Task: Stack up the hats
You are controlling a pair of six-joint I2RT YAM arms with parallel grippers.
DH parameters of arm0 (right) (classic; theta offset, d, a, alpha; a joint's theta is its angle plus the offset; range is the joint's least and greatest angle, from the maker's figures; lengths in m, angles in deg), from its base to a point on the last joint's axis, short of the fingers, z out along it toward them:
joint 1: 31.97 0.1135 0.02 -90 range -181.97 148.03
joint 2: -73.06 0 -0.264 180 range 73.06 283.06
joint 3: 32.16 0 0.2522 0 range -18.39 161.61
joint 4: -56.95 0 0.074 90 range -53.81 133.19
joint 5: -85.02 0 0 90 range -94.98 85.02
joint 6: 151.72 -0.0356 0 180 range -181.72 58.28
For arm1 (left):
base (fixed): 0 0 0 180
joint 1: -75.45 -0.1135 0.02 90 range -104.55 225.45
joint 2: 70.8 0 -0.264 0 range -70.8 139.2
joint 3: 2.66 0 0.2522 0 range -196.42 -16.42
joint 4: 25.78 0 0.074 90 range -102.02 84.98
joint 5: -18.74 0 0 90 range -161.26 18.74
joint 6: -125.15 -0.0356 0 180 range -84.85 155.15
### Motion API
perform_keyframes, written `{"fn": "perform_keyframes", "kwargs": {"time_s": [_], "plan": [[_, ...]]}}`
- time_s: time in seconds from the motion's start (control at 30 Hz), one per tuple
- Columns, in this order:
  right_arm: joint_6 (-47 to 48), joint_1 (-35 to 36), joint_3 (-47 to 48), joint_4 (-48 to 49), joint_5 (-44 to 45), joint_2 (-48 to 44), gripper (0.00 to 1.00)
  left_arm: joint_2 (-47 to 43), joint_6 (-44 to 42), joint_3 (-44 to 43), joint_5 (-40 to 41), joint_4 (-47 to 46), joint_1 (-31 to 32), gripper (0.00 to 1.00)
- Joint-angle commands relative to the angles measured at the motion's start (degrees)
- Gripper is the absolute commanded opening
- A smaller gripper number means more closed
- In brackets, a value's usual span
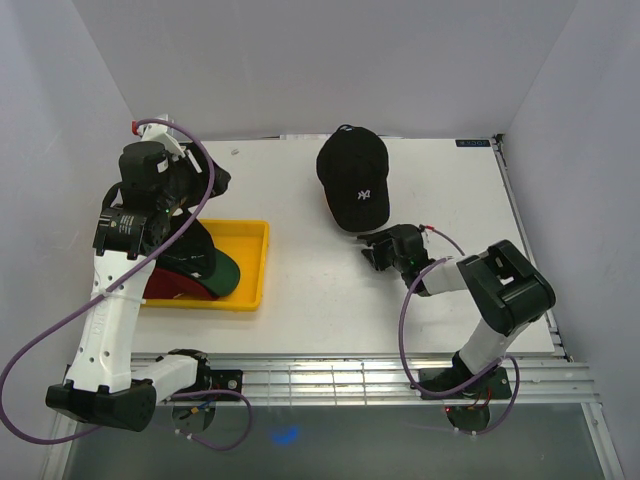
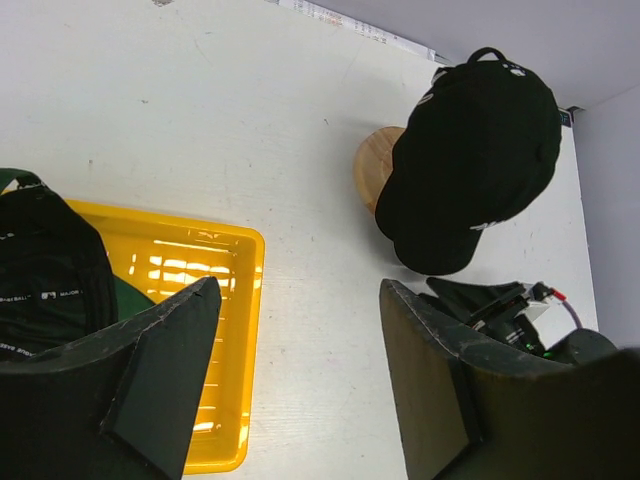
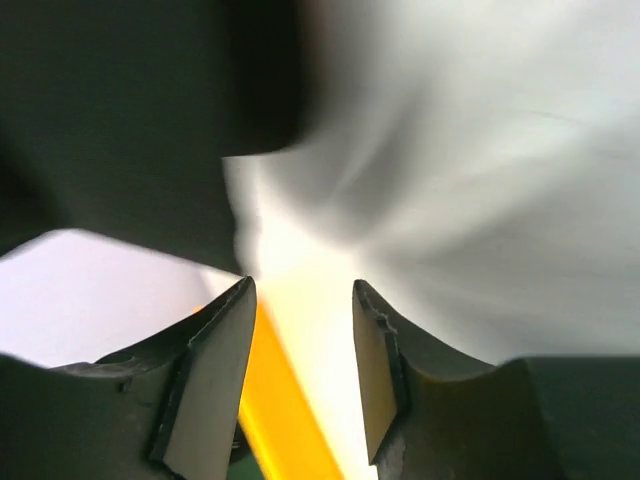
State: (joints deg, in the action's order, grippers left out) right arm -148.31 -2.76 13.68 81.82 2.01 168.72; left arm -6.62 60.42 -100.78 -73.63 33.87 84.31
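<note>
White walls (image 1: pixel 300 60) box in a pale tabletop (image 1: pixel 310 300). At the far middle, a black cap (image 1: pixel 352 180) with a white emblem sits on the wooden stand (image 2: pixel 375 165). The right gripper (image 3: pixel 302 288) hangs just near of its brim, jaws apart and holding nothing. On the left, the left gripper (image 2: pixel 300 290) hovers spread and empty over the yellow tray (image 1: pixel 255 265), where a green cap (image 1: pixel 228 270), a red cap (image 1: pixel 165 288) and a second black cap (image 2: pixel 45 260) lie heaped. The far cap looks lopsided to me, so a nudge from those fingers might tip it off the stand.
</note>
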Motion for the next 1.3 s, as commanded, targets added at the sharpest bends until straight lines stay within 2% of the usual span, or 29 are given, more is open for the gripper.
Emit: {"fn": "perform_keyframes", "kwargs": {"time_s": [0.0, 0.3, 0.5, 0.67, 0.77, 0.93, 1.03, 1.27], "plan": [[0.81, -0.73, -1.84, -9.45, -0.57, 1.2, 0.53, -1.17, -0.76, -0.37, 0.35, -0.01, 0.19, 0.75], [2.39, -1.7, -1.49, -9.63, -2.85, 0.32, 0.6, -1.34, -0.75, -0.19, 0.44, -0.01, 0.19, 0.75], [7.03, -1.7, -2.54, -14.18, -2.94, -6.0, 0.54, -1.25, -0.58, -0.28, 0.0, -0.01, 0.19, 0.76], [11.17, -1.7, -6.32, -16.56, -2.07, -16.54, 0.49, -1.34, -0.32, 0.07, -0.44, 0.08, 0.28, 0.76], [16.87, -2.14, -2.65, -19.19, -0.92, -19.45, 0.5, -1.17, -0.23, 0.42, -1.05, 0.08, 0.28, 0.75], [24.44, -2.23, 12.18, -23.95, -0.74, -13.33, 0.51, -0.9, 0.03, 1.04, -1.14, -0.1, 0.19, 0.76], [25.77, -2.84, 16.6, -23.87, -2.14, -8.32, 0.51, -0.81, -0.14, 0.69, -0.36, 0.25, 0.19, 0.76], [25.5, -6.62, 20.3, -22.28, -6.19, 0.05, 0.51, -0.11, -0.58, 0.77, 0.61, 0.96, 0.28, 0.76]]}}
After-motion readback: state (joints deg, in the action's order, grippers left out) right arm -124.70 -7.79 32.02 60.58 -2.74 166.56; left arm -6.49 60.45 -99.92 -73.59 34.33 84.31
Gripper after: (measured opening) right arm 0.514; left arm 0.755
